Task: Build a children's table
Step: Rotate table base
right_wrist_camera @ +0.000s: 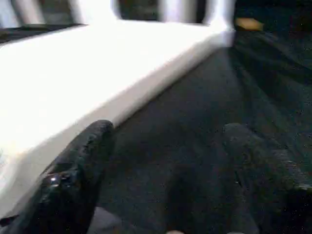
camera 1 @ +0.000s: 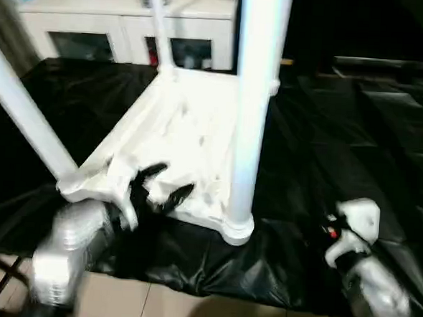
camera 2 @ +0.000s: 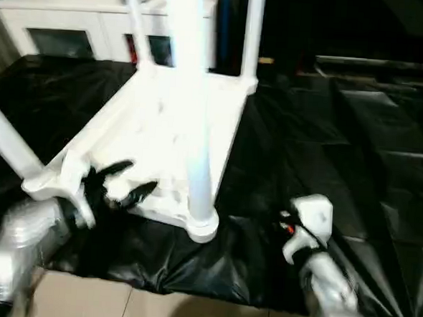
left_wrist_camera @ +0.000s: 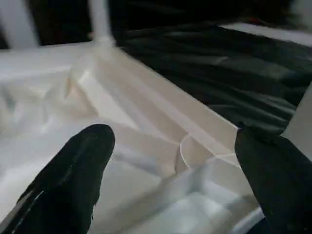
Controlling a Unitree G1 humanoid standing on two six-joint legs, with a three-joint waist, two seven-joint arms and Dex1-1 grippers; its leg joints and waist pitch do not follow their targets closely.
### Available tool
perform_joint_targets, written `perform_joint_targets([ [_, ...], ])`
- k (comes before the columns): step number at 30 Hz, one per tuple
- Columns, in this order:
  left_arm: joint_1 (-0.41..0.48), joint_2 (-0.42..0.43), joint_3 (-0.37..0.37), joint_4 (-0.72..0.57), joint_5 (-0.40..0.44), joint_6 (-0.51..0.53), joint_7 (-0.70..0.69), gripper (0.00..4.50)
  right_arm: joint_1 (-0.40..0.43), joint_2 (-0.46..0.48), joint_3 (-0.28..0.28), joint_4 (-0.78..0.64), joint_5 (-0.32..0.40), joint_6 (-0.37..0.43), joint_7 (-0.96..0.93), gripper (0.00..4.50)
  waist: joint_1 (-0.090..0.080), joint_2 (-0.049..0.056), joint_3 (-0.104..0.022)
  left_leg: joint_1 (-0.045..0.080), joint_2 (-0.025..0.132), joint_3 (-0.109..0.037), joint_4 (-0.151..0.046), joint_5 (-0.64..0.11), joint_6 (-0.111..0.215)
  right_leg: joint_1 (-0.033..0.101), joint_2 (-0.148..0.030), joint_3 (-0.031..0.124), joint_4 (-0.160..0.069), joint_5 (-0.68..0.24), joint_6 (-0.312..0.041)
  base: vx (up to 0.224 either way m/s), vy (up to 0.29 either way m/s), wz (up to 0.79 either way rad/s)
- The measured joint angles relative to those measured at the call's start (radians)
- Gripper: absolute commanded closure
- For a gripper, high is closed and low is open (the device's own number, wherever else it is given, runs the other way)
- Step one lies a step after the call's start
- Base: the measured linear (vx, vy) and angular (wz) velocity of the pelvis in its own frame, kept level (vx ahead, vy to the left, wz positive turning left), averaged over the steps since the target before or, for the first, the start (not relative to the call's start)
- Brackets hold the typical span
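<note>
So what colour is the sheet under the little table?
Black. The sheet shows best in the left eye view.

Left claw (camera 1: 159,185) and right claw (right_wrist_camera: 170,170) agape.

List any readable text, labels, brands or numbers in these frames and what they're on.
None readable.
children's table: plain white, no markings seen.
black sheet: no print.
white cabinet: items on top and behind the glass doors are too blurred to read.
right arm: small red-orange spot near the wrist, too small to tell if it is a label.
</note>
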Motion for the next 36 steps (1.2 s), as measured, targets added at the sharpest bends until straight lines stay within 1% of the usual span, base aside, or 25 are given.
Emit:
perform_joint_targets([
  [1, -0.035, 0.013, -0.014, 0.017, 0.001, 0.005, -0.040, 0.00, -0.013, -0.023, 0.011, -0.007, 0.007, 0.016, 0.031, 0.09, 0.004, -0.003, -0.001, 0.000, 0.000, 0.000, 0.000, 0.000, 0.000, 0.000, 0.000, 0.000, 0.000, 0.000, 0.000, 0.000, 0.000, 0.00],
  [2, -0.055, 0.016, -0.021, 0.025, 0.001, 0.006, -0.067, 0.00, -0.025, -0.035, 0.016, -0.012, 0.012, 0.026, 0.051, 0.09, 0.005, -0.007, -0.003, 0.001, 0.000, 0.000, 0.000, 0.000, 0.000, 0.000, 0.000, 0.000, 0.000, 0.000, 0.000, 0.000, 0.000, 0.00],
  [3, -0.084, 0.020, -0.048, 0.047, 0.008, 0.006, -0.112, 0.28, -0.034, -0.058, 0.027, -0.015, 0.018, 0.041, 0.090, 0.00, 0.006, -0.012, -0.003, 0.000, 0.000, 0.000, 0.000, -0.001, 0.001, 0.000, -0.001, 0.000, 0.000, 0.002, -0.004, 0.000, 0.000, 0.00],
  [5, -0.128, 0.023, -0.090, 0.100, 0.025, 0.008, -0.175, 0.35, -0.040, -0.099, 0.051, -0.016, 0.028, 0.061, 0.158, 0.00, 0.010, -0.017, -0.003, 0.000, 0.000, 0.000, 0.001, -0.001, 0.002, -0.001, -0.001, 0.000, 0.000, 0.003, -0.005, 0.000, 0.000, 0.00],
  [7, -0.160, 0.028, -0.126, 0.155, 0.051, 0.007, -0.228, 0.41, -0.045, -0.126, 0.080, -0.016, 0.039, 0.077, 0.222, 0.00, 0.012, -0.018, -0.002, -0.001, 0.000, 0.001, 0.001, -0.001, 0.002, -0.003, -0.001, 0.000, 0.000, 0.003, -0.006, 0.000, 0.000, 0.00],
  [9, -0.231, 0.041, -0.181, 0.249, 0.100, -0.008, -0.289, 0.72, -0.052, -0.180, 0.118, -0.020, 0.051, 0.105, 0.301, 0.00, 0.018, -0.021, 0.000, -0.001, 0.000, 0.001, 0.002, -0.001, 0.002, -0.003, -0.001, 0.000, 0.001, 0.003, -0.006, 0.000, 0.000, 0.00],
  [10, -0.248, 0.042, -0.187, 0.274, 0.112, -0.018, -0.304, 0.79, -0.053, -0.192, 0.121, -0.029, 0.059, 0.117, 0.322, 0.00, 0.019, -0.021, 0.000, -0.001, 0.000, 0.001, 0.002, -0.001, 0.002, -0.003, -0.001, 0.000, 0.002, 0.004, -0.006, 0.000, 0.000, 0.00],
  [12, -0.285, 0.042, -0.206, 0.332, 0.134, -0.033, -0.330, 0.79, -0.056, -0.221, 0.131, -0.049, 0.082, 0.144, 0.367, 0.00, 0.024, -0.021, 0.000, -0.001, 0.000, 0.001, 0.002, -0.001, 0.002, -0.002, -0.001, 0.000, 0.002, 0.004, -0.006, 0.000, 0.000, 0.00],
  [13, -0.300, 0.041, -0.214, 0.356, 0.144, -0.039, -0.341, 0.87, -0.061, -0.234, 0.138, -0.056, 0.087, 0.153, 0.388, 0.00, 0.026, -0.022, 0.000, -0.001, 0.000, 0.001, 0.002, -0.001, 0.002, -0.002, -0.001, 0.000, 0.002, 0.004, -0.006, 0.000, 0.000, 0.00],
  [15, -0.328, 0.037, -0.232, 0.411, 0.160, -0.048, -0.369, 1.18, -0.063, -0.248, 0.142, -0.064, 0.089, 0.169, 0.410, 0.00, 0.029, -0.022, 0.000, -0.001, 0.000, 0.001, 0.003, -0.001, 0.002, -0.002, -0.001, 0.000, 0.002, 0.004, -0.006, 0.000, 0.000, 0.00],
  [17, -0.357, 0.033, -0.240, 0.474, 0.165, -0.059, -0.402, 1.23, -0.067, -0.261, 0.145, -0.074, 0.093, 0.191, 0.426, 0.00, 0.031, -0.022, 0.000, 0.000, 0.000, 0.001, 0.004, -0.001, 0.002, -0.002, -0.001, 0.000, 0.003, 0.004, -0.006, 0.000, 0.000, 0.00],
  [19, -0.375, 0.029, -0.240, 0.513, 0.165, -0.064, -0.422, 1.51, -0.069, -0.274, 0.153, -0.080, 0.093, 0.197, 0.433, 0.00, 0.032, -0.022, 0.000, 0.000, 0.000, 0.001, 0.005, -0.001, 0.002, -0.002, -0.001, 0.000, 0.003, 0.004, -0.007, 0.000, 0.000, 0.00],
  [20, -0.389, 0.028, -0.243, 0.541, 0.172, -0.072, -0.438, 1.51, -0.069, -0.285, 0.163, -0.084, 0.093, 0.203, 0.442, 0.00, 0.032, -0.023, 0.000, -0.001, 0.000, 0.001, 0.005, -0.001, 0.002, -0.002, -0.001, 0.000, 0.003, 0.004, -0.007, 0.000, 0.000, 0.00],
  [21, -0.396, 0.030, -0.243, 0.555, 0.177, -0.076, -0.446, 1.65, -0.069, -0.291, 0.171, -0.087, 0.093, 0.207, 0.450, 0.00, 0.032, -0.023, 0.000, -0.001, 0.000, 0.001, 0.005, -0.001, 0.002, -0.002, -0.001, 0.000, 0.003, 0.004, -0.007, 0.000, 0.000, 0.00],
  [23, -0.408, 0.030, -0.249, 0.581, 0.188, -0.089, -0.456, 1.69, -0.069, -0.295, 0.182, -0.088, 0.090, 0.209, 0.458, 0.00, 0.032, -0.023, 0.000, -0.001, 0.000, 0.001, 0.005, -0.001, 0.002, -0.002, -0.001, 0.000, 0.003, 0.004, -0.007, 0.000, 0.000, 0.00],
  [24, -0.411, 0.028, -0.252, 0.595, 0.198, -0.102, -0.459, 1.98, -0.069, -0.297, 0.183, -0.088, 0.088, 0.210, 0.461, 0.00, 0.032, -0.023, 0.000, -0.001, 0.000, 0.001, 0.005, -0.001, 0.003, -0.002, -0.001, 0.000, 0.003, 0.004, -0.007, 0.000, 0.000, 0.00],
  [25, -0.413, 0.025, -0.255, 0.605, 0.205, -0.113, -0.459, 2.09, -0.069, -0.301, 0.183, -0.088, 0.086, 0.211, 0.463, 0.00, 0.032, -0.023, 0.000, -0.001, 0.000, 0.001, 0.005, -0.001, 0.002, -0.002, -0.001, 0.000, 0.003, 0.004, -0.007, 0.000, 0.000, 0.00],
  [27, -0.417, 0.017, -0.259, 0.624, 0.215, -0.136, -0.458, 2.18, -0.069, -0.311, 0.183, -0.088, 0.084, 0.213, 0.465, 0.00, 0.033, -0.024, 0.000, -0.001, 0.000, 0.001, 0.006, -0.001, 0.002, -0.002, -0.001, 0.000, 0.003, 0.004, -0.007, 0.000, 0.000, 0.00],
  [28, -0.421, 0.007, -0.261, 0.639, 0.224, -0.153, -0.457, 2.29, -0.069, -0.316, 0.183, -0.088, 0.083, 0.216, 0.467, 0.00, 0.033, -0.026, 0.000, -0.001, 0.000, 0.001, 0.006, -0.001, 0.002, -0.002, -0.001, 0.000, 0.003, 0.004, -0.007, 0.000, 0.000, 0.00],
  [29, -0.425, 0.002, -0.267, 0.653, 0.230, -0.162, -0.459, 2.29, -0.069, -0.316, 0.183, -0.090, 0.082, 0.219, 0.468, 0.00, 0.033, -0.027, 0.000, -0.001, 0.000, 0.001, 0.006, -0.001, 0.003, -0.002, -0.001, 0.000, 0.003, 0.004, -0.007, 0.000, 0.000, 0.00],
  [31, -0.435, -0.001, -0.279, 0.671, 0.237, -0.171, -0.466, 2.54, -0.069, -0.317, 0.183, -0.101, 0.082, 0.228, 0.470, 0.00, 0.034, -0.029, 0.000, -0.001, 0.001, 0.001, 0.006, -0.001, 0.002, -0.002, -0.001, -0.001, 0.003, 0.004, -0.007, 0.000, 0.000, 0.00],
  [35, -0.471, -0.008, -0.280, 0.720, 0.255, -0.199, -0.490, 2.67, -0.071, -0.321, 0.184, -0.117, 0.081, 0.231, 0.469, 0.00, 0.034, -0.032, 0.000, -0.001, 0.001, 0.001, 0.006, -0.001, 0.003, -0.002, -0.001, 0.000, 0.003, 0.005, -0.007, 0.000, 0.000, 0.00],
  [36, -0.476, -0.009, -0.281, 0.735, 0.260, -0.207, -0.494, 2.78, -0.071, -0.321, 0.185, -0.117, 0.079, 0.231, 0.468, 0.00, 0.034, -0.032, 0.000, -0.001, 0.001, 0.001, 0.006, -0.001, 0.003, -0.002, -0.001, -0.001, 0.003, 0.005, -0.007, 0.000, 0.000, 0.00],
])
